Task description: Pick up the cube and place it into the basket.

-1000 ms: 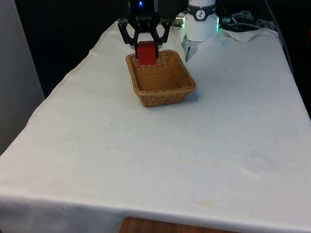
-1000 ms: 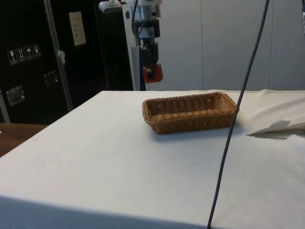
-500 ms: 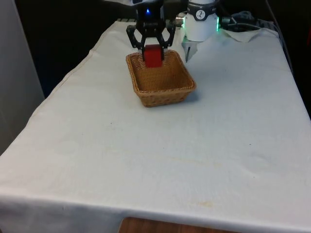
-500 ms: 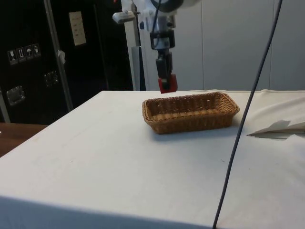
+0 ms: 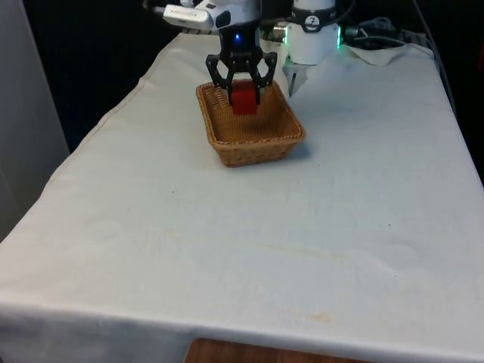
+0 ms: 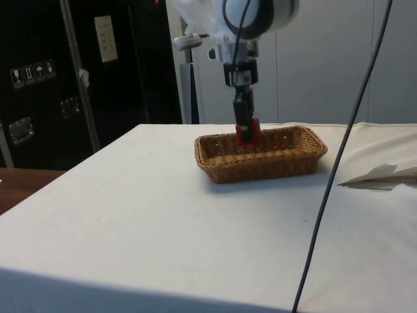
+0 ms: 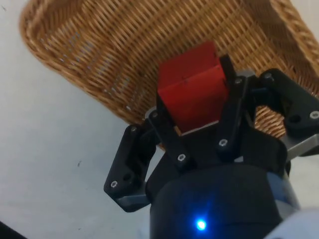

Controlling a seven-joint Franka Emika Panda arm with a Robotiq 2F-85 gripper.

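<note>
The red cube (image 5: 243,97) hangs in my black gripper (image 5: 243,98), whose fingers are shut on its two sides. It is over the middle of the woven wicker basket (image 5: 266,141), at about rim height. From the side, the cube (image 6: 252,130) dips just behind the basket (image 6: 273,163) rim, with the gripper (image 6: 247,132) coming straight down from above. In the wrist view the cube (image 7: 193,91) sits between the fingers (image 7: 165,120) with the basket's inside (image 7: 124,45) beyond it.
The basket stands at the far middle of the white-clothed table (image 5: 249,227). A crumpled white cloth (image 5: 378,49) lies at the far right corner. In the side view a dark cable (image 6: 332,169) hangs across the foreground.
The gripper has carried the cube from high up by the basket's near end to over its middle, and has come down towards the rim. It is still shut on the cube.
</note>
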